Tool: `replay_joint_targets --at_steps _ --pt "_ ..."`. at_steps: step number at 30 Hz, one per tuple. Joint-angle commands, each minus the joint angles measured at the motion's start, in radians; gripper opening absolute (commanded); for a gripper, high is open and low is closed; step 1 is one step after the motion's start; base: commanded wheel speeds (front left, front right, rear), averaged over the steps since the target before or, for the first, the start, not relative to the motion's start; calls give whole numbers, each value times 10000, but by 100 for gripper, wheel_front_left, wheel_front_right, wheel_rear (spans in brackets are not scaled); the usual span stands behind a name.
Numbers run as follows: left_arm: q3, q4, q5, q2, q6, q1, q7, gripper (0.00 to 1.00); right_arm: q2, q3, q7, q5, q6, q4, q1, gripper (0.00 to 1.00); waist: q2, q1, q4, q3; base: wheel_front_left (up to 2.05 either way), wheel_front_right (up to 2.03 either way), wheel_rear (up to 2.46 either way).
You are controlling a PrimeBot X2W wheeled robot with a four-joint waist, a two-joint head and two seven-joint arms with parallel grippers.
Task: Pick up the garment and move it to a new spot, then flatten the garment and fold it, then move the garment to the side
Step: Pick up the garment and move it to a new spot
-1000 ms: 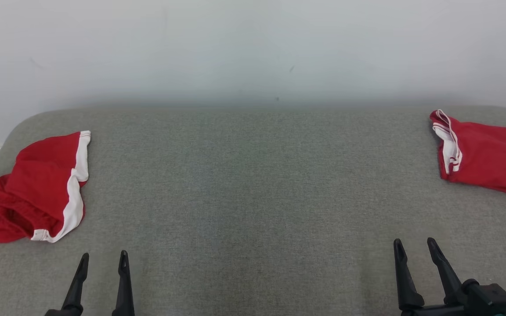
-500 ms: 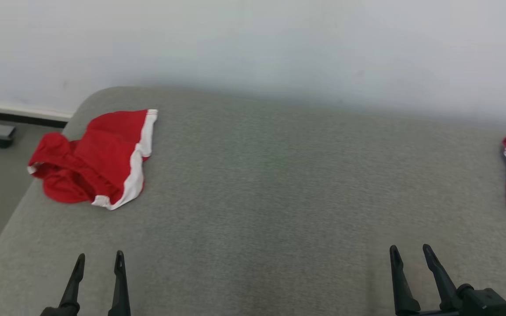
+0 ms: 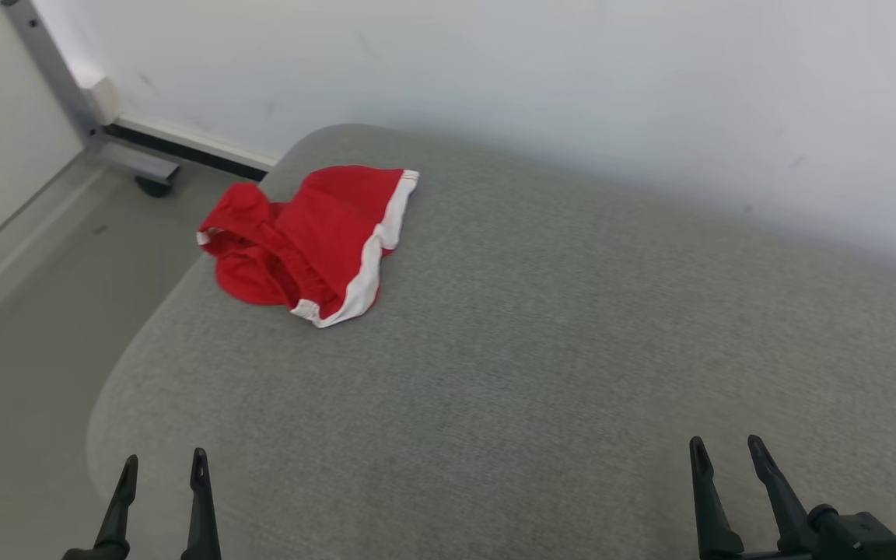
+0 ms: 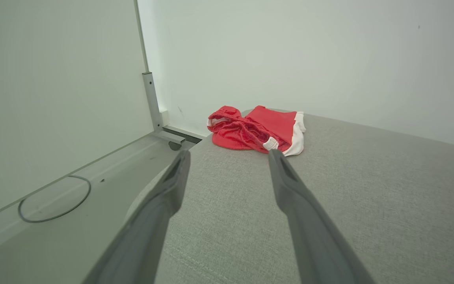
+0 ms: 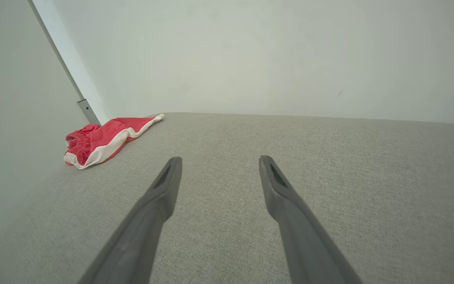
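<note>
Straight ahead from the head camera, a grey cushion (image 3: pixel 541 350) with a woven cover spreads across most of the picture, its rounded corner toward ten o'clock. The garment (image 3: pixel 316 241), red with a white band, lies crumpled on that corner, at about ten o'clock from the cushion's middle and close to the edge. A pale wall (image 3: pixel 572 101) runs behind the cushion at twelve o'clock. A grey floor (image 3: pixel 20 327) lies at nine o'clock, with a metal post (image 3: pixel 51 74) and a small wheel (image 3: pixel 154 185) toward eleven. The left gripper (image 3: pixel 164 459) sits at seven o'clock and the right gripper (image 3: pixel 726 445) at five, both with fingers spread, holding nothing, and well apart from the garment.

From the left wrist, the parted fingers stand over the cushion's edge, and the garment lies ahead at twelve o'clock, beyond the tips. A thin cable (image 4: pixel 90 189) loops on the floor at nine o'clock, below a pale panel (image 4: pixel 53 79).

From the right wrist, the parted fingers hover over the cushion. The garment lies far off at ten o'clock, beside the post.
</note>
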Motion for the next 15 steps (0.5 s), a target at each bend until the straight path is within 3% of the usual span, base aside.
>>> replay_joint_targets --at_steps 1,15 --pt "27 -4 -114 55 35 69 1 100 7 -9 -50 33 -24 7 24 100 0 0 609 24 0 0 0" --pt "298 -198 -316 99 224 268 -44 100 4 208 -30 -79 -24 140 -258 100 0 0 834 197 0 0 0"
